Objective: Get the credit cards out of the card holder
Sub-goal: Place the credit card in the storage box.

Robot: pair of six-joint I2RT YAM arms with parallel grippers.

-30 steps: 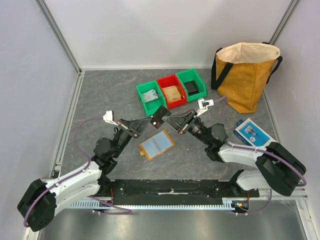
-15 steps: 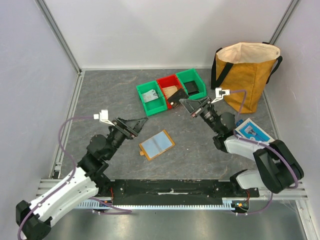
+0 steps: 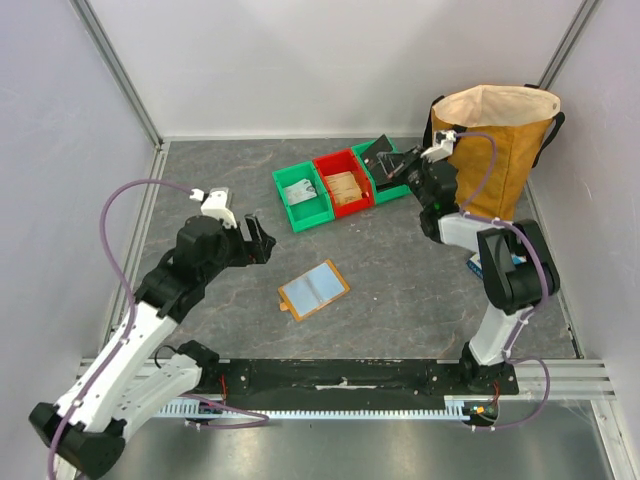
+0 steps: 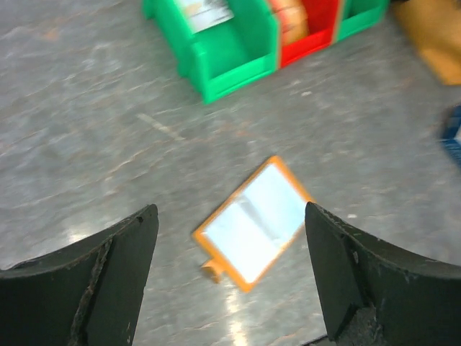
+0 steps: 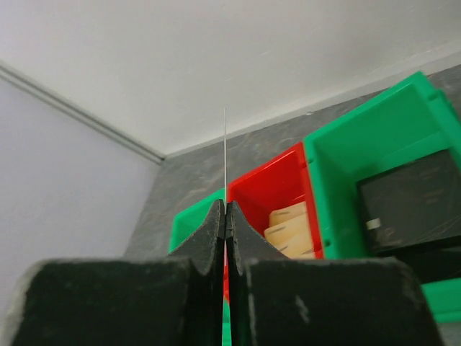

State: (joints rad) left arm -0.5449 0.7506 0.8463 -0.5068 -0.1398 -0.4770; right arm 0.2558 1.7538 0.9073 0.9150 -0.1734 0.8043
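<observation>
Right wrist, credit card (image 5: 225, 155) pinched between jaws

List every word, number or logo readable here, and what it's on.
None is legible.
Printed sheet in the left green bin: marks too small and blurred.
Card holder: inner panels show no print.
Blue box: cut off at the edge, blurred.

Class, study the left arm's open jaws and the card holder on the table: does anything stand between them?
Nothing visible does. The left arm's jaws hang apart from the card holder, which lies open on bare table. The bins sit farther back.
</observation>
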